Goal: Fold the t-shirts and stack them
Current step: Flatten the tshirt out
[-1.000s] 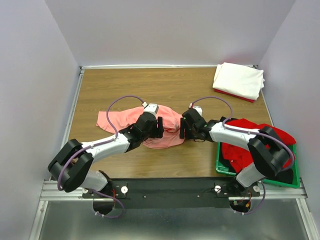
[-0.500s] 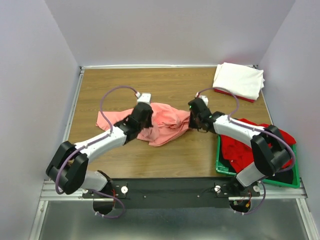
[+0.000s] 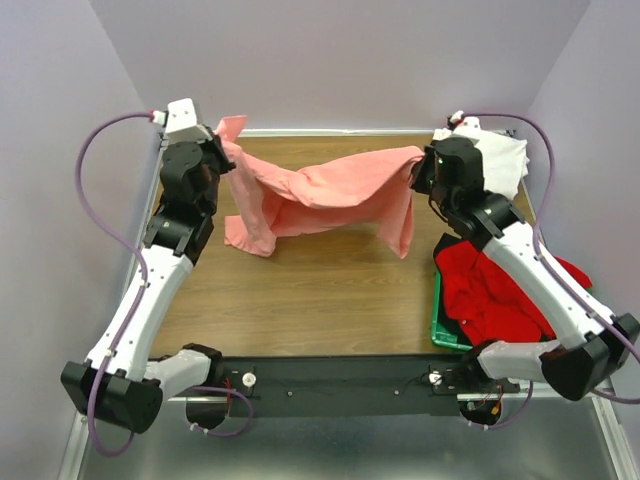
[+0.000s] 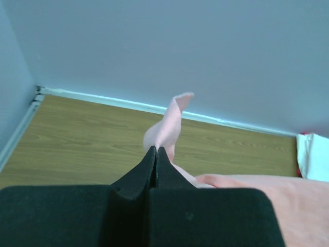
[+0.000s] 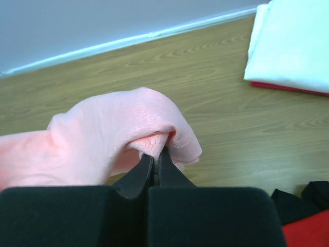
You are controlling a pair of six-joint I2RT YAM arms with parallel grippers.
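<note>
Here my left gripper (image 3: 220, 150) and right gripper (image 3: 419, 171) pinch one salmon-pink t-shirt (image 3: 320, 192) strung between them above the table (image 3: 320, 295); one white t-shirt (image 3: 480, 160) lies far right.

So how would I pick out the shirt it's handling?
Look above the middle of the brown wooden table: the salmon-pink cloth t-shirt hangs stretched between the left pincer and the right pincer. Unlike the folded white shirt at the far right corner, it is lifted and unfolded.

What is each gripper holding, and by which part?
Both hold the salmon-pink t-shirt: the left gripper pinches a cloth edge at one end, the right gripper a bunched fold at the other.
</note>
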